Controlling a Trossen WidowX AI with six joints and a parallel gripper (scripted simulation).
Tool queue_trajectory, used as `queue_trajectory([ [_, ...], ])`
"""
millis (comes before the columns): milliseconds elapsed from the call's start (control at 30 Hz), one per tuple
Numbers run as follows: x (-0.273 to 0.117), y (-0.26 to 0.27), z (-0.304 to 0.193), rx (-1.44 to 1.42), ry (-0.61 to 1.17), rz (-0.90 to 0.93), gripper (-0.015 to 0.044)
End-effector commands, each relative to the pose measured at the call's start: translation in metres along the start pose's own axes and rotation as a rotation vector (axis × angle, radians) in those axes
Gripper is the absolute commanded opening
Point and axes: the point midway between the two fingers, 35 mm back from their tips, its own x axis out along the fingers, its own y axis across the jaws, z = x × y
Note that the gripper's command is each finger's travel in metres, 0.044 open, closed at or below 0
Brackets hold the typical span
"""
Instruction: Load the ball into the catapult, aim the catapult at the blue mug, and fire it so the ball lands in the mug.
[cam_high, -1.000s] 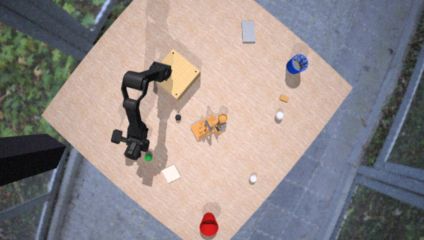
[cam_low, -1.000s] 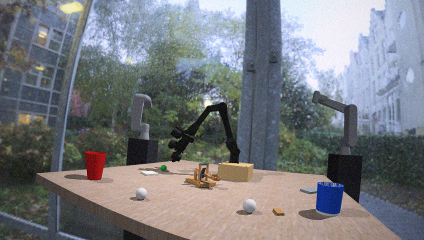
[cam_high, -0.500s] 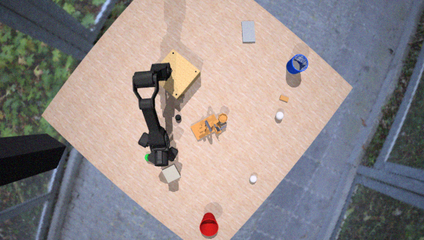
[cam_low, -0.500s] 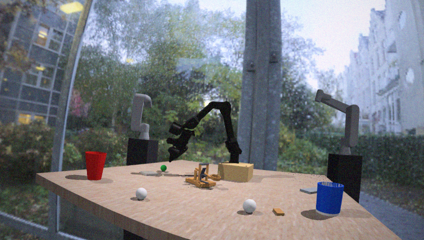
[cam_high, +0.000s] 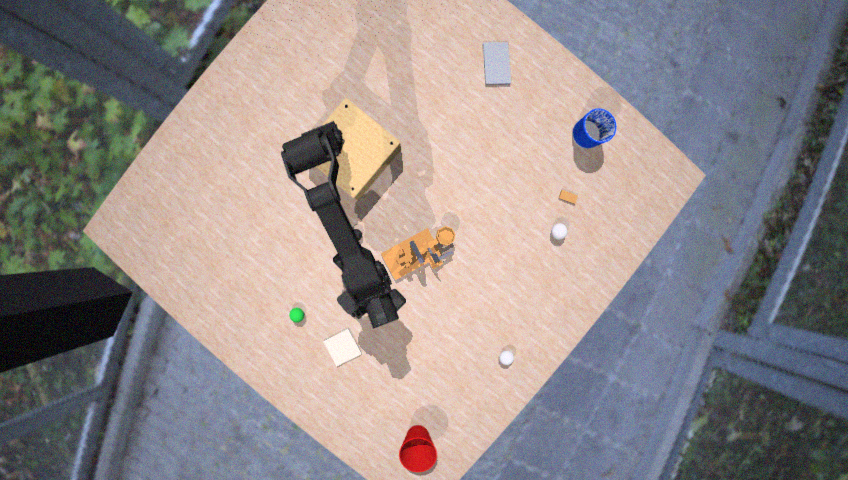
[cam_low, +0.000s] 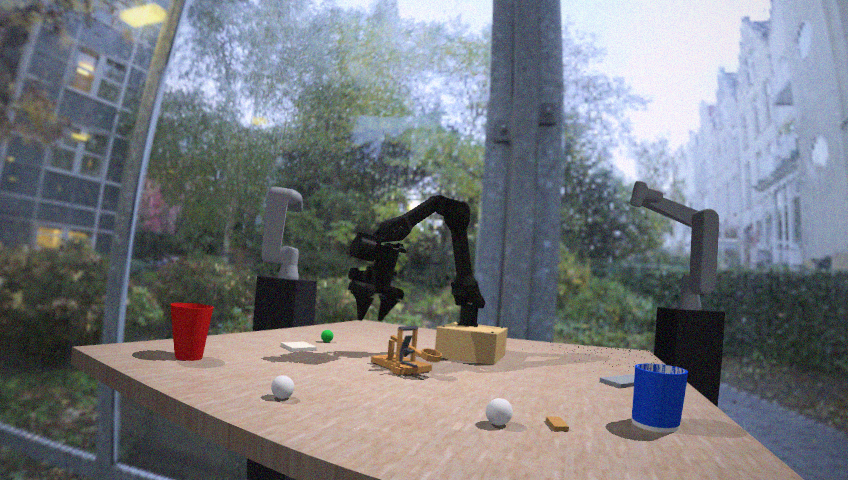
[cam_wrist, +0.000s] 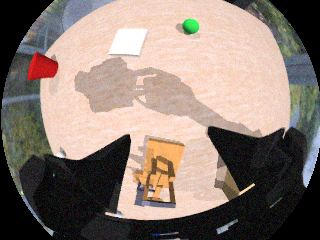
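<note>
My gripper (cam_low: 370, 319) (cam_wrist: 171, 134) is open and empty, high above the table near the catapult; in the overhead view its fingers are hidden under the arm. The orange catapult (cam_high: 395, 261) (cam_low: 385, 361) (cam_wrist: 171, 145) stands on the table, its round cup (cam_high: 445, 236) (cam_low: 431, 355) empty. In the wrist view it shows low between the fingers. A green ball (cam_high: 296, 315) (cam_low: 327, 336) (cam_wrist: 190, 26) and two white balls, one (cam_high: 559, 231) (cam_low: 498, 412) larger-looking and one (cam_high: 506, 357) (cam_low: 282, 387) nearer the red cup, lie apart. The blue mug (cam_high: 584, 139) (cam_low: 658, 395) stands upright at the right.
A red cup (cam_high: 418, 456) (cam_low: 191, 331) (cam_wrist: 42, 67) stands near a table edge. A white tile (cam_high: 342, 347) (cam_low: 298, 346) (cam_wrist: 128, 42), a grey slab (cam_high: 496, 63) (cam_low: 617, 381) and an orange block (cam_high: 568, 196) (cam_low: 556, 423) lie flat. A wooden box (cam_high: 364, 145) (cam_low: 467, 344) supports the arm.
</note>
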Motion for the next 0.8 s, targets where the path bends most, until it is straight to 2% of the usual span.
queue_trajectory([
  [0, -0.019, 0.010, -0.033, 0.110, 0.079, -0.014, 0.0440],
  [200, -0.042, 0.012, -0.079, 0.255, 0.170, -0.080, 0.0440],
  [400, -0.042, 0.016, -0.081, 0.260, 0.173, -0.082, 0.0440],
  [567, 0.001, 0.013, -0.089, 0.260, 0.173, -0.082, 0.0440],
  [767, 0.005, 0.013, -0.090, 0.260, 0.173, -0.082, 0.0440],
])
